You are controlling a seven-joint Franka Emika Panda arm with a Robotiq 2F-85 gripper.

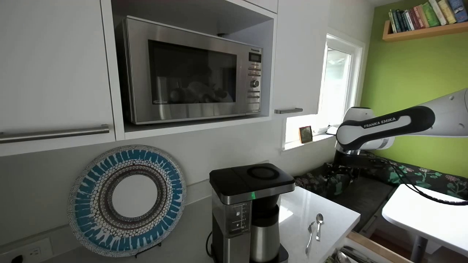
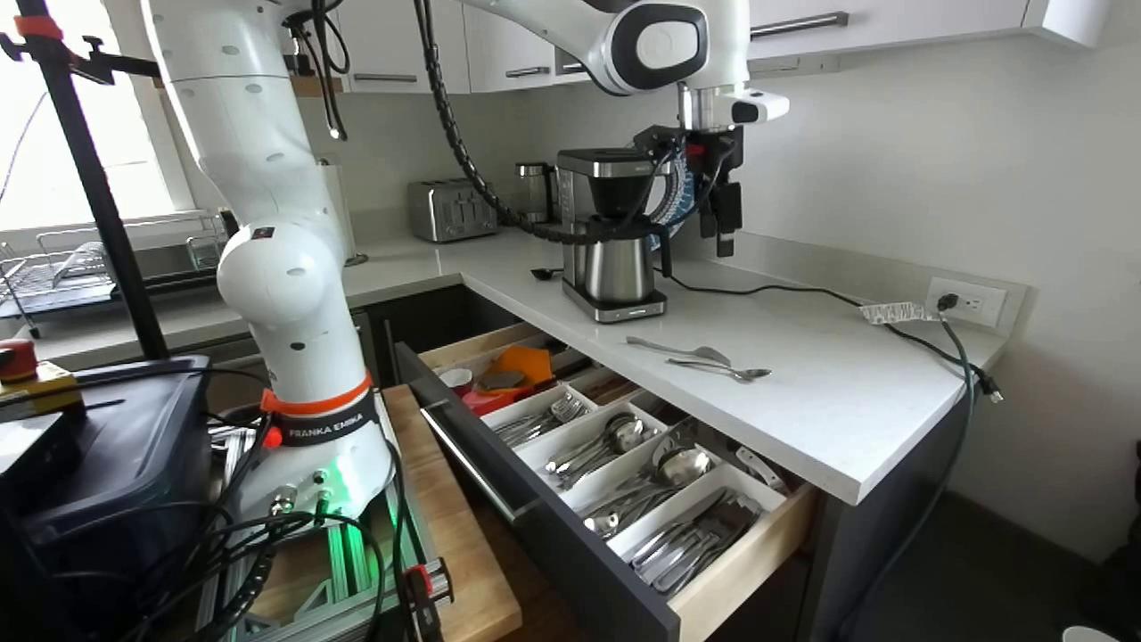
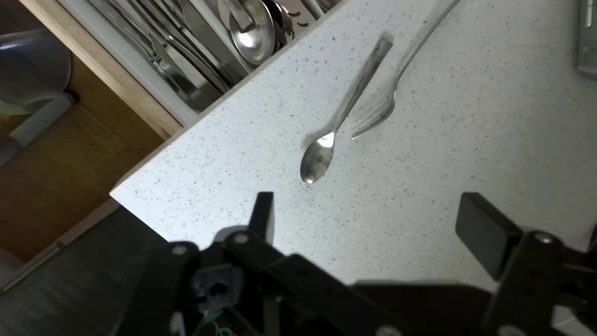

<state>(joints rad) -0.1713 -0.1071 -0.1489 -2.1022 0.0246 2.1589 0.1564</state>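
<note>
- Spoon (image 3: 319,156) on the counter (image 3: 443,154) beside the open drawer (image 2: 749,562), fork (image 2: 704,353) farther from the drawer.
- Gripper (image 3: 370,215) spread wide, holding nothing.
- Lying so flat, the spoon could slip from a poor pinch; nudged toward the drawer, it could fall in.

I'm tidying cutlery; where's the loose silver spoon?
In the wrist view, the silver spoon lies on the counter, left of the fork and right of the drawer.
</note>
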